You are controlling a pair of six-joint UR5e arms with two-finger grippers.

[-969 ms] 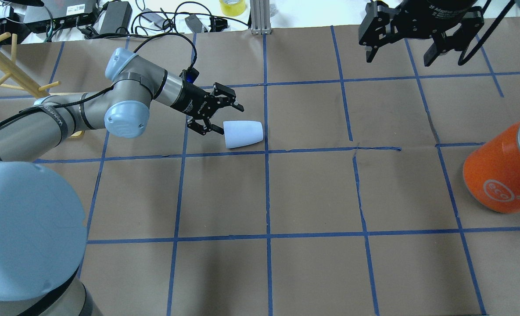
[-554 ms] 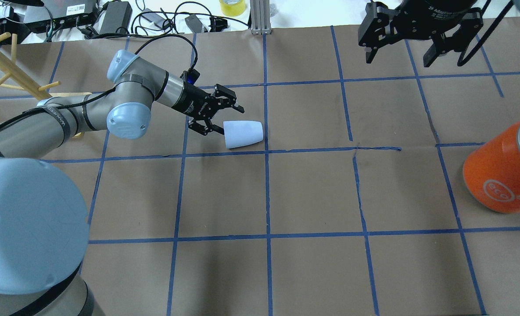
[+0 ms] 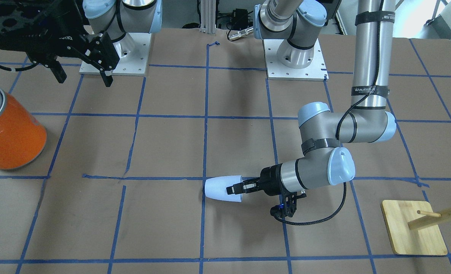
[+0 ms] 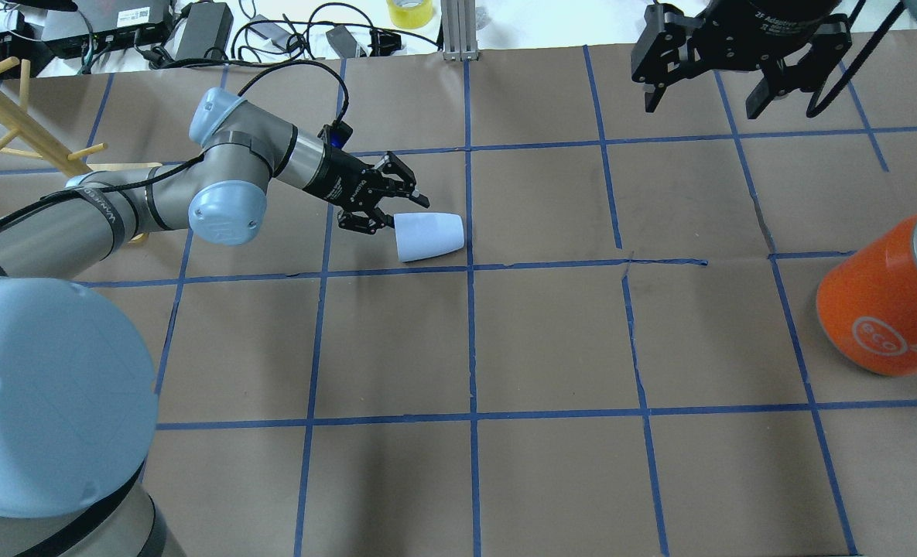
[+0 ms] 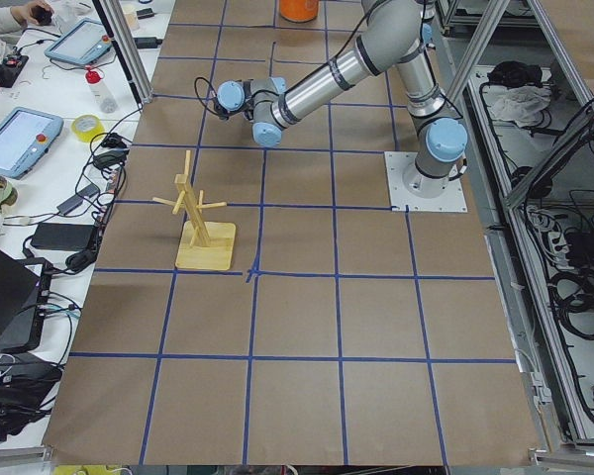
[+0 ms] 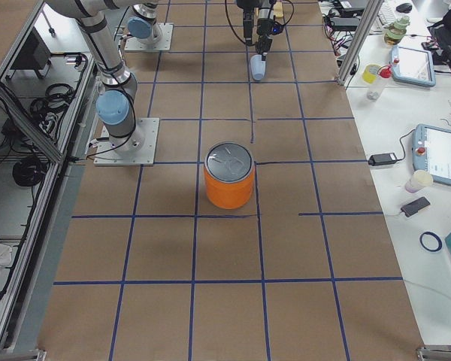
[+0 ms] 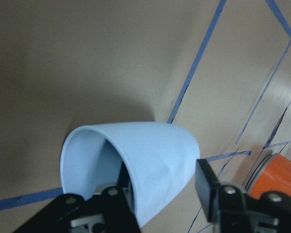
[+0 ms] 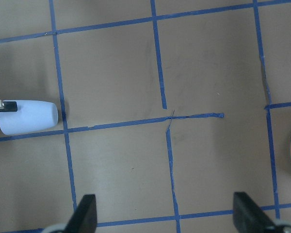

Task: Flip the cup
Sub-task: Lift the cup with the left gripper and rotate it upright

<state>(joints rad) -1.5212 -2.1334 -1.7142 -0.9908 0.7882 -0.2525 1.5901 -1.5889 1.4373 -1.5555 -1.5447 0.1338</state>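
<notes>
Left pincer (image 4: 406, 215): we see it spread at the cup's mouth, left of centre in the overhead view. The wrist view shows one finger (image 7: 119, 204) inside the rim and the other (image 7: 207, 187) outside the wall with a sliver of gap, so nothing is clamped.
Cup (image 4: 431, 236): it lies on its side on the bench (image 4: 551, 348), mouth toward the picture's left and narrow base toward the right, just above a blue tape line (pale blue-white, plain sides).
Right pincer (image 4: 702, 100): we find it raised at the upper right of the overhead view, fingers wide apart and holding nothing, well apart from the cup.
Orange canister (image 4: 884, 309): it stands at the right edge of the overhead view, silver-topped, far from the cup.
Wooden stand (image 3: 413, 228): it sits at the lower right of the front-facing view, apart from both arms.
</notes>
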